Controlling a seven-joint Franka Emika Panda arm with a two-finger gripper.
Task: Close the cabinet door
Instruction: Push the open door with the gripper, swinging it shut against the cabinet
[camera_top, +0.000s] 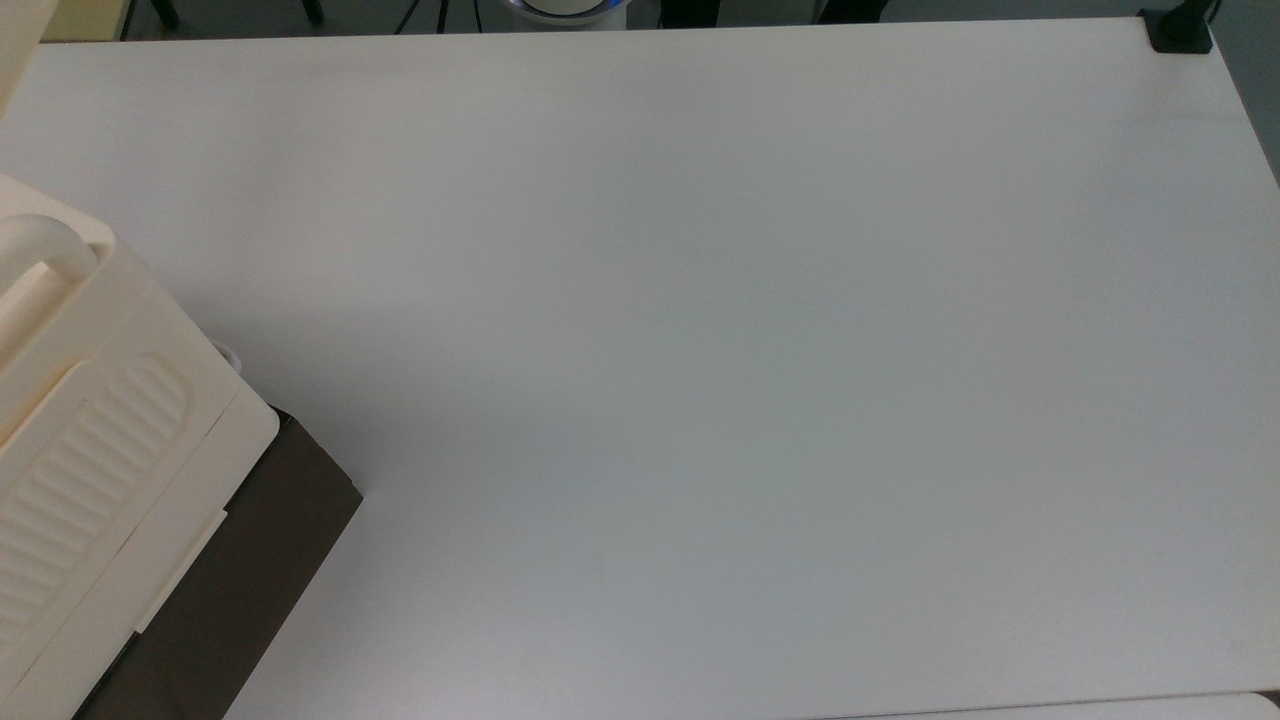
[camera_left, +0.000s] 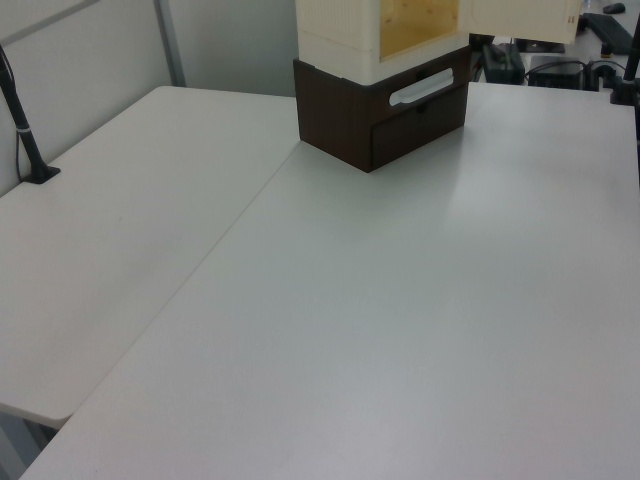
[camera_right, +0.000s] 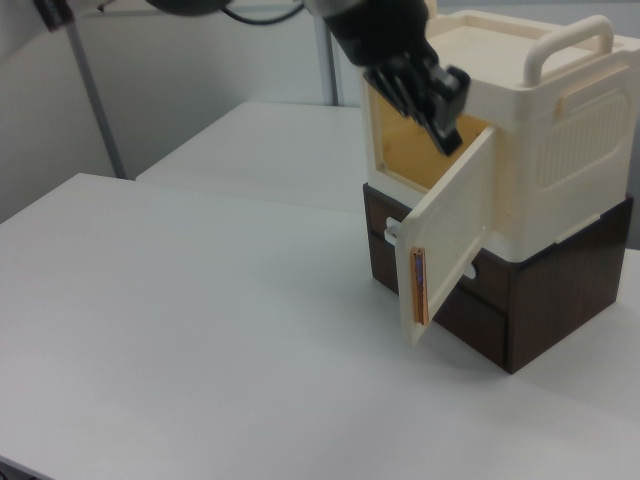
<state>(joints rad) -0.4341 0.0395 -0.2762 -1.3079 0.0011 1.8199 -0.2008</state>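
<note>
Above cabinet door (camera_right: 450, 235), pincer (camera_right: 443, 118) angled downward.

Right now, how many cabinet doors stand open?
1: the cabinet door, swung out from the cream cabinet in the right view, near the tool. Other sides are hidden.

arm: reaches down from upper frame; end effector (camera_right: 440, 112): dark, tilted downward
</note>
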